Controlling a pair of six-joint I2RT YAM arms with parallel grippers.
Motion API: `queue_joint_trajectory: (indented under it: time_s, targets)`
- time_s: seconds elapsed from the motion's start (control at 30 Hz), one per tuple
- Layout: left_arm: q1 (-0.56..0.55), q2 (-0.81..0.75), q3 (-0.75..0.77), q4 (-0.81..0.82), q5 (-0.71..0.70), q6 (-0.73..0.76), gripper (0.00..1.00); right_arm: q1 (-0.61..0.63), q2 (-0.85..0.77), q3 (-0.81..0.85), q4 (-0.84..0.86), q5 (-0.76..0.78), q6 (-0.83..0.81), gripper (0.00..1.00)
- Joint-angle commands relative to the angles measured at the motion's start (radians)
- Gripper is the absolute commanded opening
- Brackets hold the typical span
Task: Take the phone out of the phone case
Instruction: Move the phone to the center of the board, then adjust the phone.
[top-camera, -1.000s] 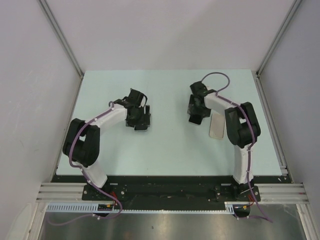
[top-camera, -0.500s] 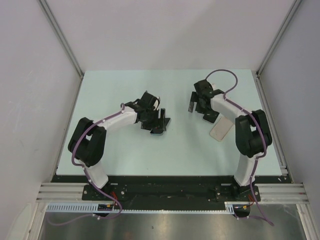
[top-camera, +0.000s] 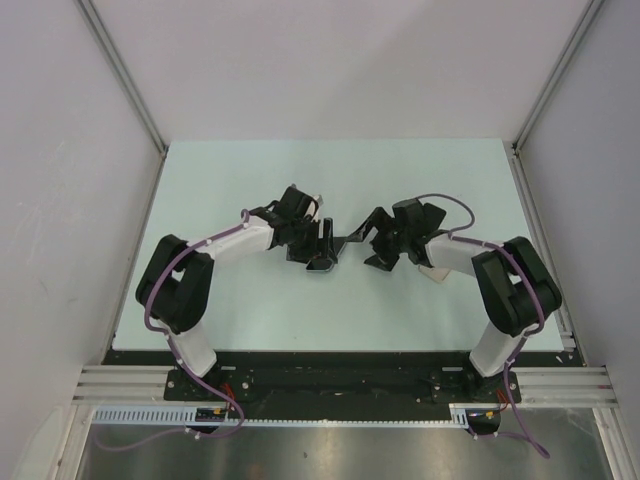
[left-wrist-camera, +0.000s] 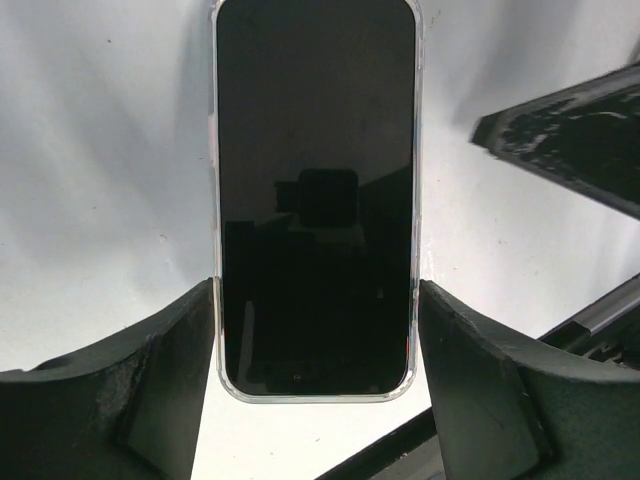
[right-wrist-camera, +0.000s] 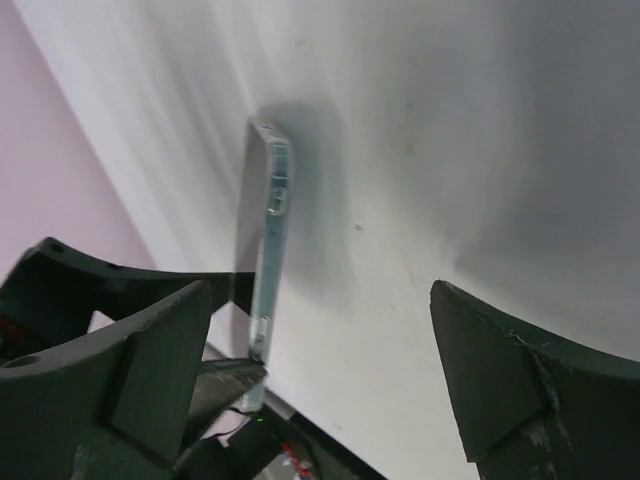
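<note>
Left gripper (left-wrist-camera: 316, 300): pinching the phone by its two long edges. One finger (left-wrist-camera: 165, 385) presses on each side near the phone's lower end.
Phone (left-wrist-camera: 315, 190): its dark screen faces the left wrist camera. From above it sits at mid-table, between the two grippers. Whether it touches the table (top-camera: 300, 170) cannot be told.
Case (right-wrist-camera: 272, 215): clear and fitted round the phone. Its rim shows along both long edges and round the corners.
Right gripper (right-wrist-camera: 320, 300): fingers spread wide, holding nothing. The phone stands edge-on ahead of it, nearer the finger on the left of the right wrist view and apart from both fingers.
Right finger (left-wrist-camera: 570, 140): a dark tip beside the phone's upper half in the left wrist view, not touching it.
Arms: both reach in toward mid-table, with the grippers close together and facing each other.
Pale item (top-camera: 437, 273): lies flat on the table under the right arm. It is mostly hidden and cannot be identified.
</note>
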Motion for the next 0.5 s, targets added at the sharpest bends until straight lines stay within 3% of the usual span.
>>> queue_joint_trajectory:
  time_s: [0.0, 0.2, 0.3, 0.33, 0.4, 0.43, 0.47]
  targets:
    - [-0.002, -0.040, 0.005, 0.052, 0.063, -0.015, 0.50, 0.023, 0.073, -0.004, 0.300, -0.109, 0.200, 0.90]
    - [-0.002, -0.052, 0.004, 0.050, 0.064, -0.014, 0.50, 0.070, 0.192, -0.005, 0.446, -0.129, 0.301, 0.69]
    - [-0.002, -0.063, -0.002, 0.048, 0.058, -0.015, 0.50, 0.083, 0.246, -0.004, 0.519, -0.139, 0.338, 0.47]
    - [-0.004, -0.069, -0.010, 0.052, 0.054, -0.020, 0.50, 0.086, 0.257, -0.004, 0.551, -0.141, 0.344, 0.29]
    - [-0.002, -0.081, -0.016, 0.055, 0.054, -0.029, 0.51, 0.093, 0.283, -0.004, 0.587, -0.141, 0.367, 0.17]
    - [-0.002, -0.083, -0.016, 0.058, 0.055, -0.031, 0.52, 0.096, 0.291, -0.004, 0.627, -0.146, 0.378, 0.02]
    - [-0.004, -0.086, -0.018, 0.061, 0.058, -0.031, 0.57, 0.095, 0.297, -0.004, 0.644, -0.152, 0.385, 0.00]
